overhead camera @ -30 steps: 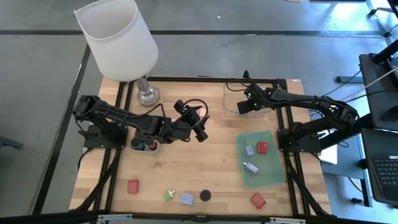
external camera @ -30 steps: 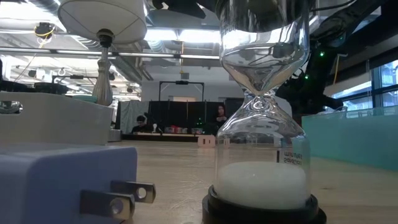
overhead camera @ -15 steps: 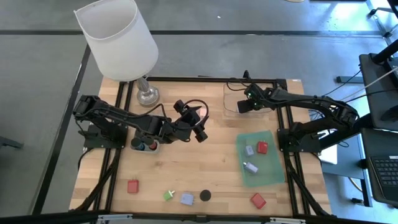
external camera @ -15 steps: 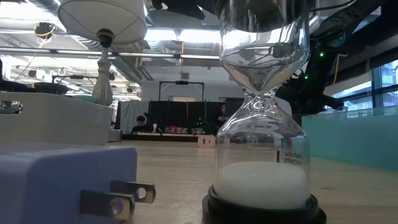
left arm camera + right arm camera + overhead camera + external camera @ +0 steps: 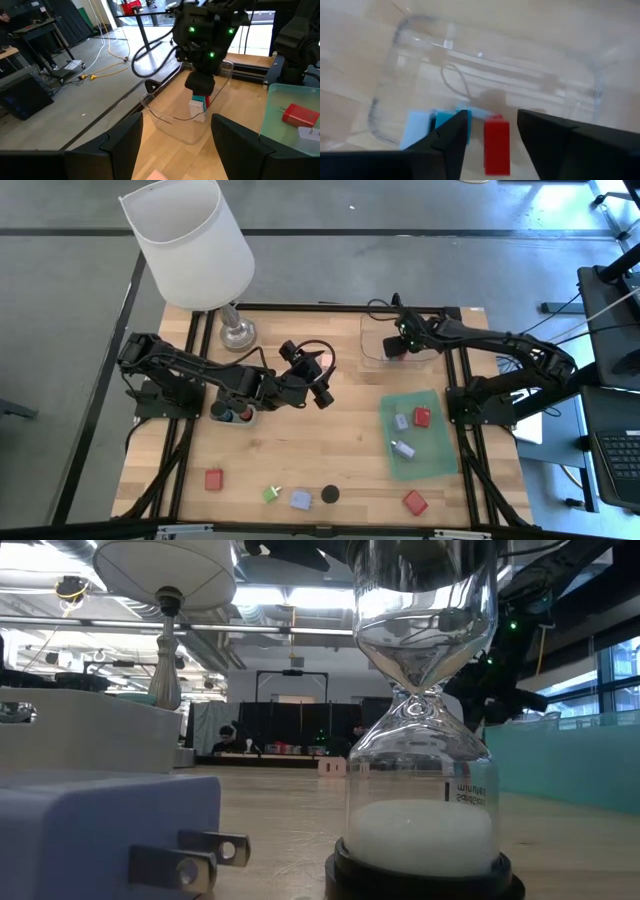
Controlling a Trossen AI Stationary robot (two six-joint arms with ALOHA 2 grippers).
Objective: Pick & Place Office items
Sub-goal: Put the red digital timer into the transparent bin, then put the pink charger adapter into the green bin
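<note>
My right gripper [image 5: 396, 348] hangs open over the clear tray [image 5: 372, 330] at the far side. Its fingers stand on either side of a red block [image 5: 497, 145] that lies in the tray beside light blue and teal pieces [image 5: 427, 129]. My left gripper [image 5: 322, 385] is open at mid-table and points toward that tray. A pink bit [image 5: 156, 175] shows low between its fingers; whether it touches them I cannot tell. Near the front edge lie two red blocks [image 5: 214, 479] [image 5: 414, 502], a green bit [image 5: 271, 494], a lilac plug block [image 5: 300, 499] and a black-capped hourglass [image 5: 330, 494].
A translucent green tray [image 5: 432, 460] on the right holds a red block [image 5: 422, 417] and two greyish pieces [image 5: 402, 422]. A white-shaded lamp [image 5: 190, 240] stands at the far left. A small holder [image 5: 232, 415] with dark caps sits under my left arm. A bare stretch of wood lies mid-table.
My right gripper has shifted slightly over the clear tray, toward the far right, and the red piece beneath it now shows in the high view. My left arm has kept still.
</note>
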